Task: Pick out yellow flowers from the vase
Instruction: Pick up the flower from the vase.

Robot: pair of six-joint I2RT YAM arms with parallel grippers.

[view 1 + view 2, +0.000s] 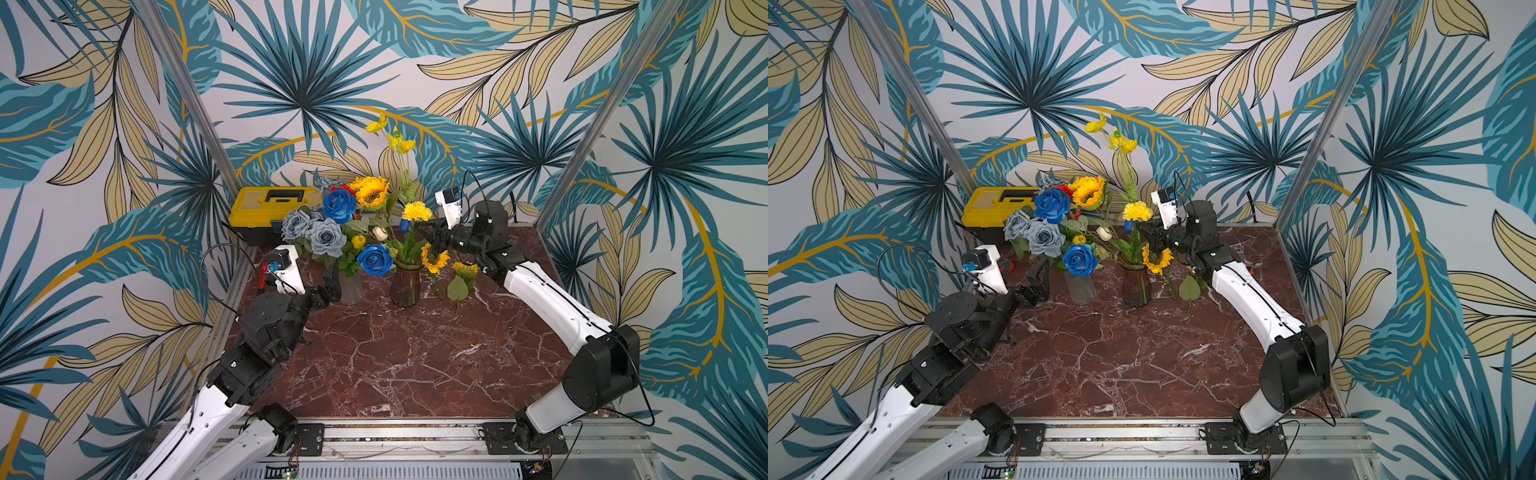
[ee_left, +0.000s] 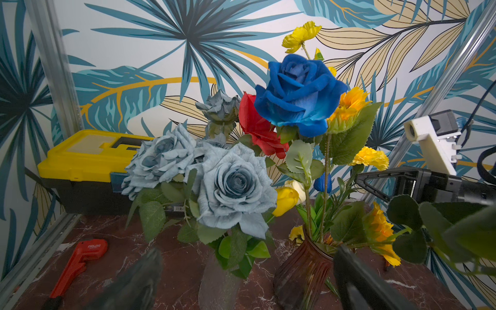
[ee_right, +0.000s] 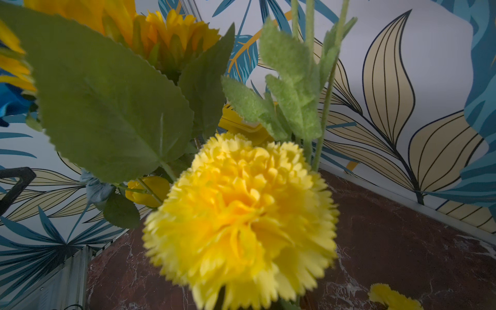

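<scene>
A brown ribbed vase [image 1: 405, 284] holds yellow flowers: a tall sunflower [image 1: 371, 192], a low sunflower [image 1: 434, 258], thin poppy-like blooms [image 1: 395, 139] and a round pompom [image 1: 417, 211]. My right gripper [image 1: 426, 232] is shut on the pompom's stem just under the head. That pompom [image 3: 241, 214] fills the right wrist view and hides the jaws. One more yellow sunflower [image 1: 464, 270] lies on the table right of the vase. My left gripper [image 1: 332, 284] stands open and empty beside a clear vase [image 1: 351, 286] of blue and grey roses; its blurred fingers [image 2: 139, 279] frame both vases.
A yellow toolbox [image 1: 270, 212] sits at the back left against the wall. A red wrench [image 2: 77, 265] lies on the marble table [image 1: 415, 353] near the left metal post. Papered walls close in the back and both sides.
</scene>
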